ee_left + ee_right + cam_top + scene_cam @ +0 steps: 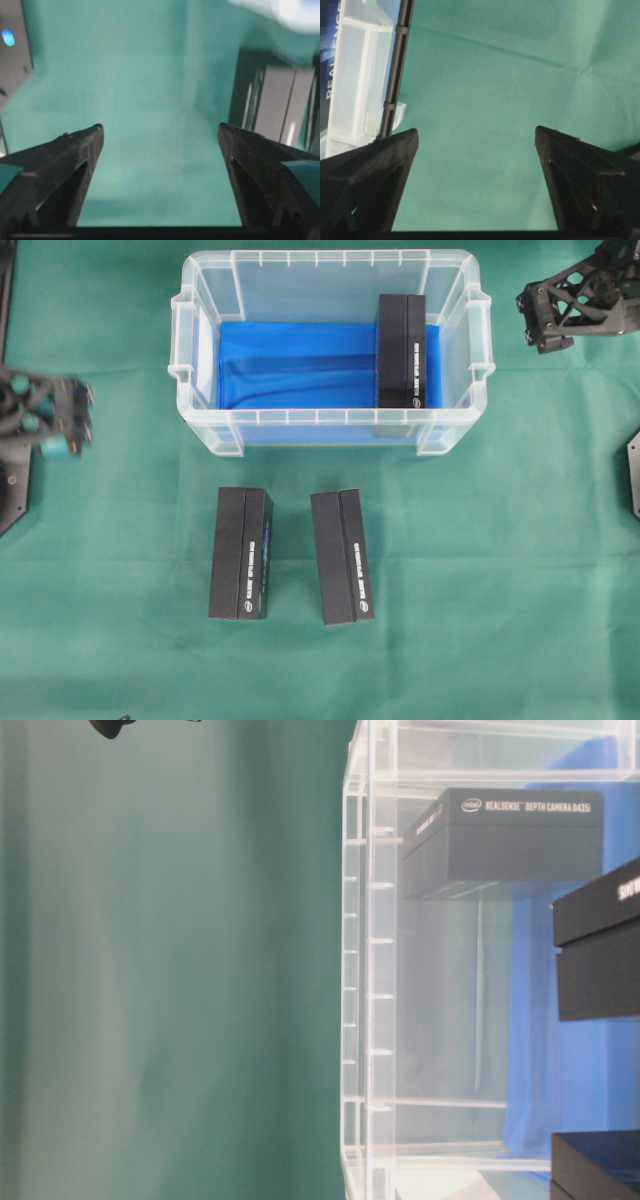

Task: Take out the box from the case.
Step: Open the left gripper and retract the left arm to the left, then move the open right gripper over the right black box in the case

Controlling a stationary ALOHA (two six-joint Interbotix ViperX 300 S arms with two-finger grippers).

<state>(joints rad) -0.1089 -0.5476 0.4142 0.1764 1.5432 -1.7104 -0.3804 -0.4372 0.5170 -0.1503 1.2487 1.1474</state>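
Clear, glossy plastic on the case (pixel 330 418), rectangular, ribbed along the rim, moulded handles at both short ends, sitting at the far middle of the counter (pixel 480 580) on wrinkled green cloth. Blue cloth (pixel 290 365) rumpled across the bottom of it. One matte black box (pixel 402 350) inside, long and slab-shaped, against the right-hand wall, white lettering down its side. Two more black boxes out on the green, just in front of the case: the left outer box (pixel 240 553) and the right outer box (pixel 342 557), near each other but apart, both standing on their long narrow sides. Left end effector (pixel 55 420) over at the left edge, smeared by motion blur, teal pads barely readable; from the wrist view, dark tapered fingers (pixel 75 150) spread wide over bare cloth, nothing between them. Right end effector (pixel 476 137) likewise splayed wide and empty over green cloth, case corner just at its left; overhead, only the black lattice of its arm (pixel 580 295) visible, cut off at the top right corner. Table-level view turned sideways, outer boxes cropped at the edge.
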